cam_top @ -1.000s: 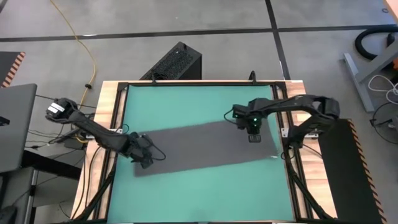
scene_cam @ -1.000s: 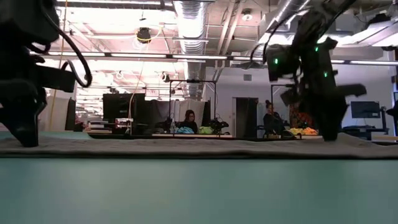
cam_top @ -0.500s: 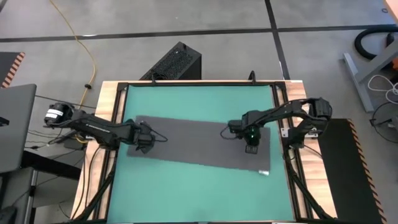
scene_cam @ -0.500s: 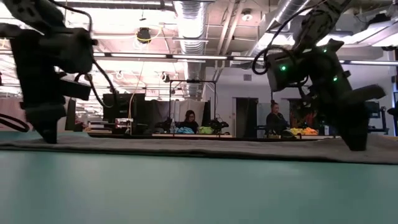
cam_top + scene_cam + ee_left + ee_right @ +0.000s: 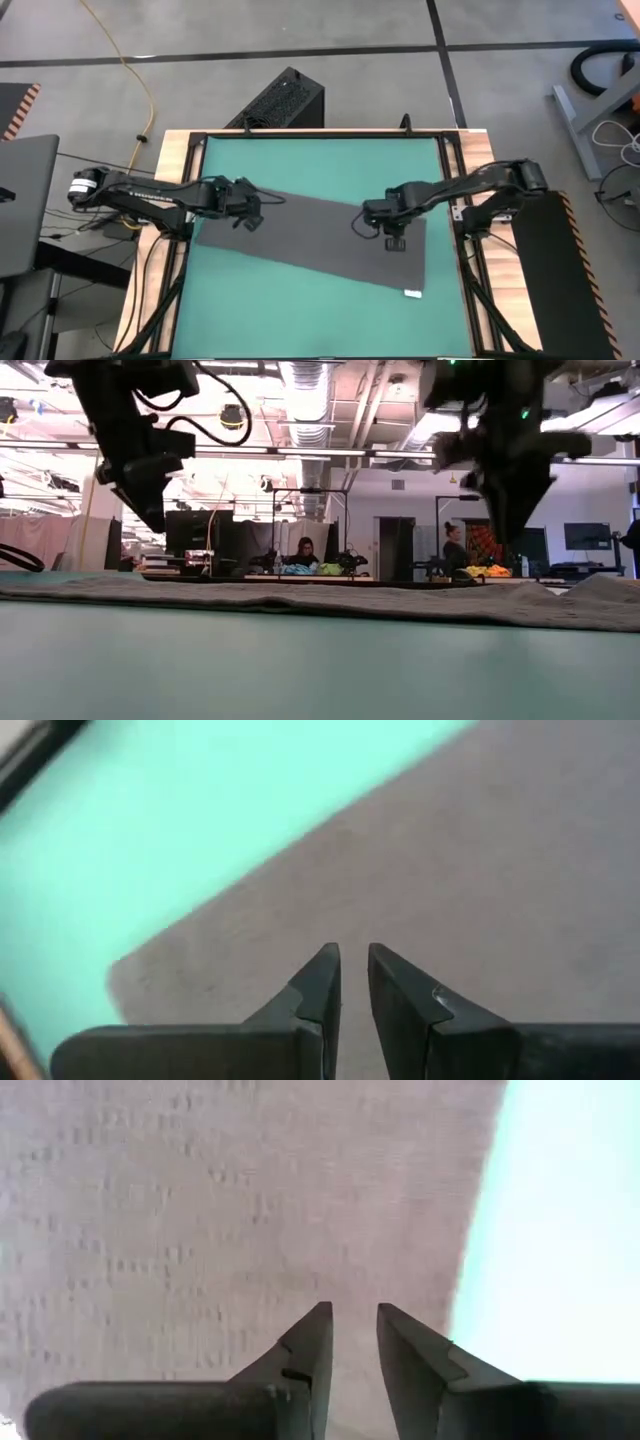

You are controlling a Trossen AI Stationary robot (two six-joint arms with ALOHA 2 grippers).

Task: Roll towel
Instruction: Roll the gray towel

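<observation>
While the towel [image 5: 320, 240] lies flat and unrolled on the green mat [image 5: 320, 165] of the desk [image 5: 170, 160], both arms hover above opposite ends of it. Seen from above, the dark grey cloth runs as a long slanted band, its left end farther back on the mat and its right end nearer the front edge, with the small white tag [image 5: 411, 293] at the front right corner. The left gripper [image 5: 250, 221] sits over the towel's left end, close to the corner; in the left wrist view its fingers [image 5: 318, 982] stand narrow, a slim gap between the tips, with nothing between them and grey cloth beneath (a strip of bare mat shows beside the towel's edge there). The right gripper [image 5: 396, 243] hangs over the right part of the towel, inward of its short right edge; in the right wrist view its fingers [image 5: 312, 1338] are parted a little wider than the left pair, also holding nothing, with the weave of the cloth directly below and mat beyond the edge. From the low view the towel [image 5: 300, 598] reads as a thin grey layer across the mat, slightly humped toward the right, and both grippers appear raised clear of it. Behind the desk, people [image 5: 303, 551] are visible far off in the room.
</observation>
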